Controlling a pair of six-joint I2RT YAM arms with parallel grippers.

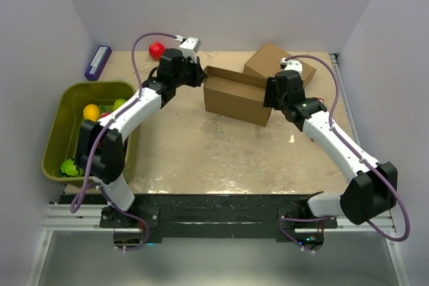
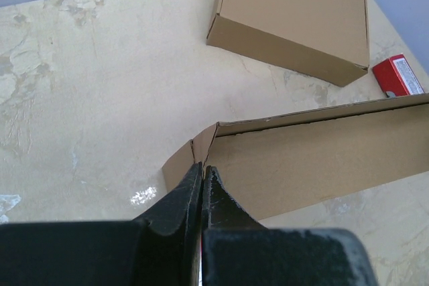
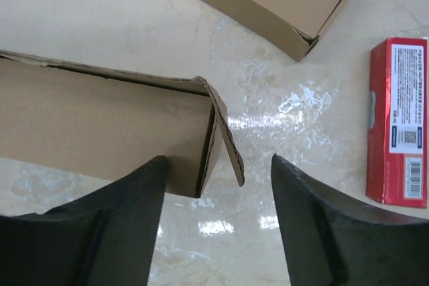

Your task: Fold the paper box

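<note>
The paper box (image 1: 238, 98) is held half formed above the middle of the table, a brown cardboard carton with raised walls. My left gripper (image 1: 200, 75) is at its left end. In the left wrist view the gripper (image 2: 203, 167) is shut on the box's corner edge (image 2: 315, 159), which runs into the gap between its jaws. My right gripper (image 1: 271, 93) is at the box's right end. In the right wrist view it (image 3: 218, 165) is open, its jaws either side of the box's end corner (image 3: 100, 125), where a loose flap (image 3: 228, 132) sticks out.
A second, fully formed brown carton (image 1: 271, 61) lies behind the box at the back right, and shows in the left wrist view (image 2: 295, 18). A small red packet (image 3: 397, 122) lies to its right. A green bin (image 1: 57, 132) with toy fruit stands at the left. A red ball (image 1: 156, 50) lies at the back.
</note>
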